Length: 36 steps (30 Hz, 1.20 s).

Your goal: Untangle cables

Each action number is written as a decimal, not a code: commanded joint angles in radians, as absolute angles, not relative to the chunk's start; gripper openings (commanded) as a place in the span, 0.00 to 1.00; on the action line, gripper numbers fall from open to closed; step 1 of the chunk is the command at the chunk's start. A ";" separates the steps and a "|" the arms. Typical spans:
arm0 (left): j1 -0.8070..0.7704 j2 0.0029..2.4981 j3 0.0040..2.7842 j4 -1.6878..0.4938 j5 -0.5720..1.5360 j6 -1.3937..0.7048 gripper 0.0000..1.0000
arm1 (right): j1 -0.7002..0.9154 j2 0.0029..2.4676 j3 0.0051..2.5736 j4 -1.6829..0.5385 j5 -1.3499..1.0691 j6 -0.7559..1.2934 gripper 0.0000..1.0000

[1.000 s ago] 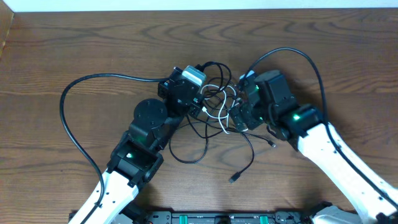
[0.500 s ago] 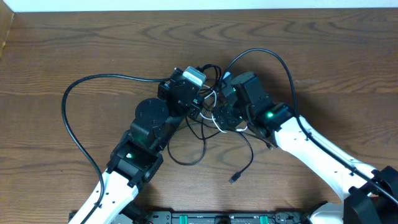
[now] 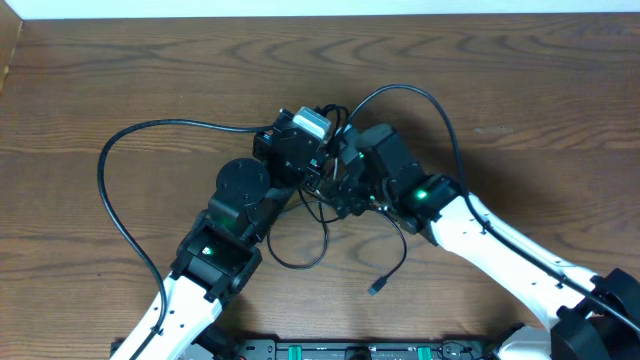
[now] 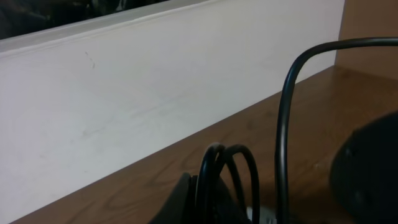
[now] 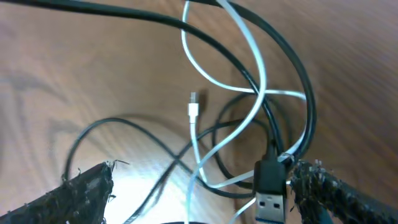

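Overhead, wood-grain table [image 3: 100, 80], white wall [image 4: 124, 93], left gripper [image 4: 208, 211] pressed together, right gripper [image 5: 205, 186] spread over cables [image 5: 249, 93].

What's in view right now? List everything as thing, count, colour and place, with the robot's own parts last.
black cables: count unclear in the tangle, black, mid-table between the grippers; loose plug trails toward the near edge
white cable: one, white, woven through the black ones
table: one, brown wood, under everything
wall: one, white, along the table's far edge
arm cables: two, thick black, one arcing from each arm
left arm, right arm: white and black, from the near edge
left gripper: black, shut on black cable loops
right gripper: black, open over the tangle
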State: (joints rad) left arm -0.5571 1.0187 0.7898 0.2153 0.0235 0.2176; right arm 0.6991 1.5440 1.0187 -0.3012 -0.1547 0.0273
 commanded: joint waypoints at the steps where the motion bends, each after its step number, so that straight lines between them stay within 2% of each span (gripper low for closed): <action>1: -0.554 1.008 0.795 0.217 0.019 0.220 0.07 | 0.736 1.546 1.024 -0.296 -0.174 0.051 0.88; 7: -0.554 1.008 0.795 0.217 0.018 0.220 0.07 | 0.743 1.594 1.024 -0.295 -0.039 0.051 0.81; 12: -0.551 1.008 0.795 0.217 -0.044 0.228 0.07 | 0.723 1.709 1.024 -0.294 0.179 0.056 0.81; 22: -0.484 0.955 0.795 0.194 -0.102 0.240 0.07 | 0.664 1.800 1.024 -0.255 0.203 0.100 0.82; 28: -0.481 0.945 0.795 0.161 -0.102 0.240 0.07 | 0.662 1.801 1.024 -0.244 0.199 0.101 0.55; 31: -0.481 0.946 0.795 0.158 -0.102 0.240 0.07 | 0.662 1.801 1.024 -0.246 0.199 0.101 0.27; 33: -0.481 0.946 0.795 0.158 -0.102 0.240 0.07 | 0.662 1.801 1.024 -0.246 0.199 0.102 0.01; 36: -0.481 0.946 0.795 0.157 -0.102 0.239 0.07 | 0.662 1.800 1.024 -0.247 0.200 0.128 0.01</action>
State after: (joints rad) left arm -0.4862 0.9573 0.7898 0.1532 -0.0853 0.2333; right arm 0.6647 1.7935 1.0187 -0.2466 0.1841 0.1005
